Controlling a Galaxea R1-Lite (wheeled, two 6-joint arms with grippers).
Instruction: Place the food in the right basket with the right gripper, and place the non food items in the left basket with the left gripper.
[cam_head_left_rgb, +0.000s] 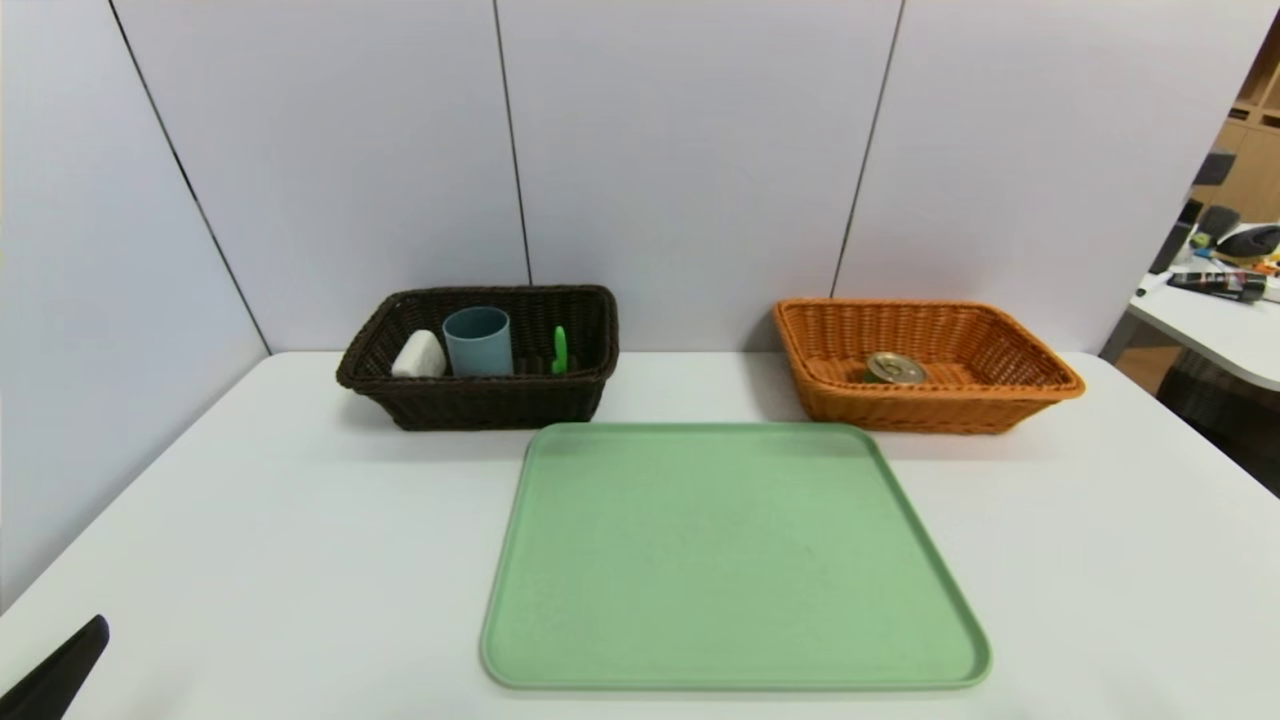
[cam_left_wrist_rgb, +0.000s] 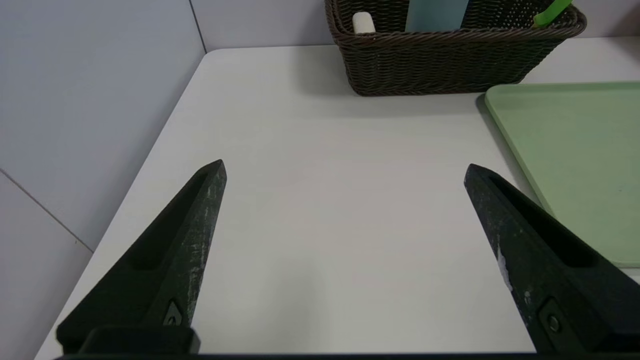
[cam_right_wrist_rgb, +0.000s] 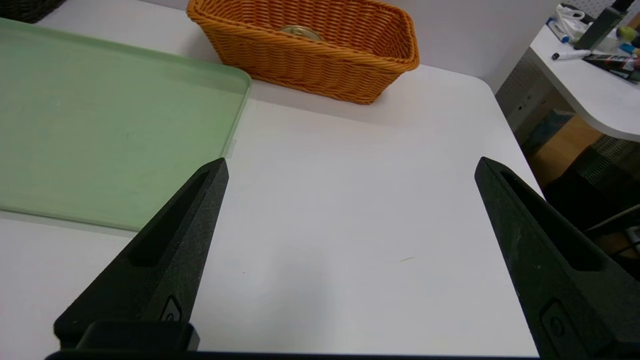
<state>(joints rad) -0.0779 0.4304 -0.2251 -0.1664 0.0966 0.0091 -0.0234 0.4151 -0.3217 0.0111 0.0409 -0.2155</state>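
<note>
Head view shows the green tray bare; left hand and right hand, spread wide, should just rest.

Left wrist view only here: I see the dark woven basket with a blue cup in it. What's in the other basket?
Observer: The orange wicker basket holds one gold-topped can.
Operator: Anything left on the pale green plastic tray?
Observer: Nothing lies on it.
Operator: And the right claw?
Observer: Open, holding nothing, above the white table beside the tray.
</note>
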